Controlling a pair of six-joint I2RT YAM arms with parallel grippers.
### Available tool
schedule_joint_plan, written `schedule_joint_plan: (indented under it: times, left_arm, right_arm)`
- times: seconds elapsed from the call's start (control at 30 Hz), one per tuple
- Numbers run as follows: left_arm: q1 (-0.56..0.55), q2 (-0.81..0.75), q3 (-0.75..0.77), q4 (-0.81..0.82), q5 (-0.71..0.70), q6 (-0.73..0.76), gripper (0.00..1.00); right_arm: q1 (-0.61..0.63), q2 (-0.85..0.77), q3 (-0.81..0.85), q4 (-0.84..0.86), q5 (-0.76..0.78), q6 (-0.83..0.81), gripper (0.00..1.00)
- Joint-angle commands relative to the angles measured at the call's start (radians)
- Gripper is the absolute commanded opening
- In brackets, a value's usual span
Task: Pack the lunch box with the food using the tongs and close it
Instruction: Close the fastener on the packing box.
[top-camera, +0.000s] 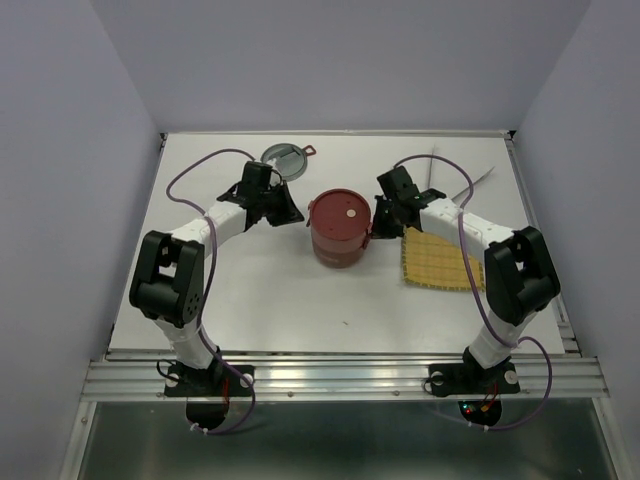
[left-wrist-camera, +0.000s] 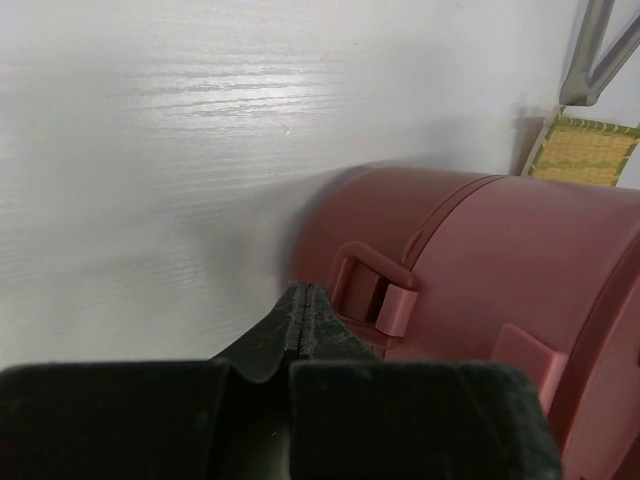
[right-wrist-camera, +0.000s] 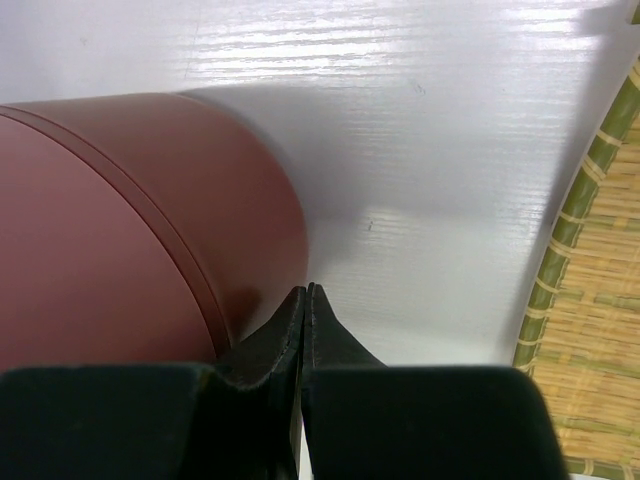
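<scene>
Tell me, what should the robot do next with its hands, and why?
Probably ease both hands back from the lunch box. Its red lid is on top, no food shows outside, and the tongs lie on the table by the mat. The left hand and right hand are shut and empty, one at each side of the box.

The closed lunch box (top-camera: 338, 230) hides its insides; the tongs (left-wrist-camera: 588, 50) run off the left wrist view's top edge.
</scene>
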Motion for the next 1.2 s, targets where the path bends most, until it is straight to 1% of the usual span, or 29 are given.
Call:
schedule_joint_plan:
  times: [0.0,0.2,0.3,0.43,0.5,0.6,0.7,0.9,1.0,1.17]
  left_arm:
    - [-0.001,-0.08,-0.003,0.003,0.022,0.006,0.0]
    - [0.006,-0.069,0.013,-0.004,0.018,0.011,0.0]
    - [0.016,-0.059,0.034,-0.005,0.013,0.011,0.0]
    - [0.02,-0.031,0.092,-0.013,-0.002,0.009,0.0]
    - [0.02,-0.007,0.137,-0.016,-0.001,0.006,0.0]
    - [0.02,0.023,0.195,-0.019,-0.002,0.0,0.0]
    - [0.02,0.058,0.264,-0.033,-0.007,0.002,0.0]
    - [0.013,0.145,0.381,-0.031,0.057,0.006,0.0]
    - [-0.007,0.158,0.393,-0.027,0.077,0.023,0.0]
    - [-0.032,0.135,0.356,0.004,0.109,0.038,0.0]
  right_arm:
    - [0.008,-0.032,0.012,0.056,0.023,0.01,0.01]
    - [0.008,-0.11,0.041,-0.016,0.139,-0.001,0.01]
    - [0.008,-0.153,0.115,-0.091,0.215,-0.019,0.01]
    - [0.008,-0.173,0.236,-0.16,0.23,-0.071,0.01]
    - [0.055,-0.146,0.326,-0.223,0.241,-0.097,0.01]
    - [0.127,-0.098,0.408,-0.273,0.261,-0.117,0.01]
    - [0.176,-0.072,0.428,-0.281,0.264,-0.117,0.01]
    - [0.21,-0.024,0.436,-0.277,0.241,-0.113,0.01]
    - [0.21,-0.009,0.428,-0.277,0.265,-0.108,0.01]
    - [0.21,-0.001,0.434,-0.278,0.327,-0.093,0.01]
